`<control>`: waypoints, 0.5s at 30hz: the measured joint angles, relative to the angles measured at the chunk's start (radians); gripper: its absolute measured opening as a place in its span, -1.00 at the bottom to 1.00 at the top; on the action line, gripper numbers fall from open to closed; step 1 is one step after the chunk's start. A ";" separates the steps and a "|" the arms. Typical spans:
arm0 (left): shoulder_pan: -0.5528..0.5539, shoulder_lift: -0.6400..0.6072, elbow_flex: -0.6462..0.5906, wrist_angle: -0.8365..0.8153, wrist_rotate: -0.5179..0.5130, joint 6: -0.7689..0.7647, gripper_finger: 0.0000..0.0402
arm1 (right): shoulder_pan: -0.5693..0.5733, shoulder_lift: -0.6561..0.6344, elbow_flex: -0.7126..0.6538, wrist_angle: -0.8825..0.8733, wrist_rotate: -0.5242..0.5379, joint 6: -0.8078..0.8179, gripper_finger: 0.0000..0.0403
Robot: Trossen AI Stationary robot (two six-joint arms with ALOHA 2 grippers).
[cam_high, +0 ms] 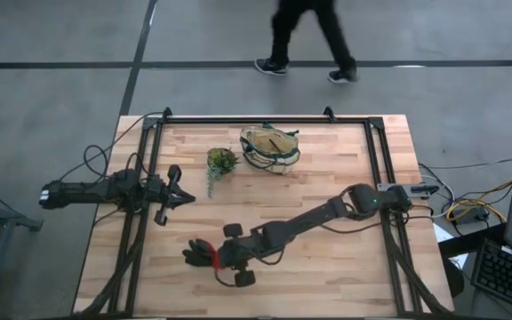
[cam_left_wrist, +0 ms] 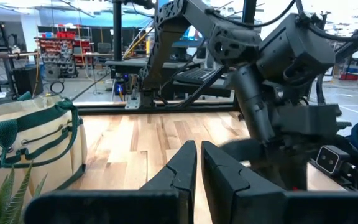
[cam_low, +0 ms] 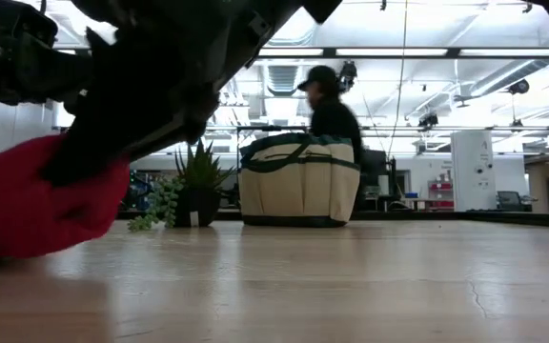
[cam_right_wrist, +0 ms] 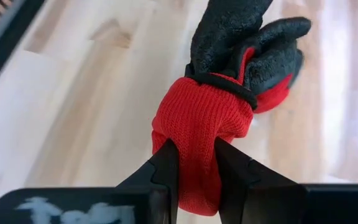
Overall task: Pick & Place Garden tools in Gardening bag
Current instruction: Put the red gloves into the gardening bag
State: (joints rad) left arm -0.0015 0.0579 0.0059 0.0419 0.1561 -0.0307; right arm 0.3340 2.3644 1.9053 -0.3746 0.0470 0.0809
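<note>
Two arms over the desk (cam_high: 327, 267): right gripper (cam_right_wrist: 194, 163) jaws pinch the red-and-black gloves (cam_right_wrist: 229, 106); left gripper (cam_left_wrist: 197, 165) jaws nearly closed, empty.

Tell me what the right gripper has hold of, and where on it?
The right gripper pinches the gloves by the red knit cuff; the left gripper holds nothing.

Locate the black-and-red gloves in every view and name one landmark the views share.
High view: gloves near the table's front edge, at the right pincer.
Low view: red mass at far left.
Left wrist view: no gloves made out.
Right wrist view: centre, pinched.
Shared landmark: gardening bag; not in the right wrist view.
</note>
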 joint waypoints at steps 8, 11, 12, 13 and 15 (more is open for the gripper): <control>0.000 0.001 0.000 0.000 0.000 0.000 -0.86 | 0.000 -0.056 0.000 -0.135 0.146 -0.032 -0.69; 0.000 0.002 0.000 0.000 0.000 0.000 -0.86 | 0.000 -0.075 0.000 -0.206 0.223 -0.034 -0.69; 0.000 0.003 0.000 0.001 0.000 0.000 -0.86 | 0.000 -0.083 0.000 -0.231 0.246 -0.035 -0.69; 0.000 0.003 0.000 0.000 0.000 0.000 -0.86 | 0.000 -0.091 0.000 -0.262 0.269 -0.035 -0.69; 0.000 0.003 0.000 0.001 0.000 0.000 -0.86 | -0.001 -0.106 0.000 -0.315 0.307 -0.040 -0.69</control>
State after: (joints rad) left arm -0.0015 0.0605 0.0059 0.0425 0.1562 -0.0307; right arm 0.3328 2.2581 1.9053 -0.6900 0.3541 0.0404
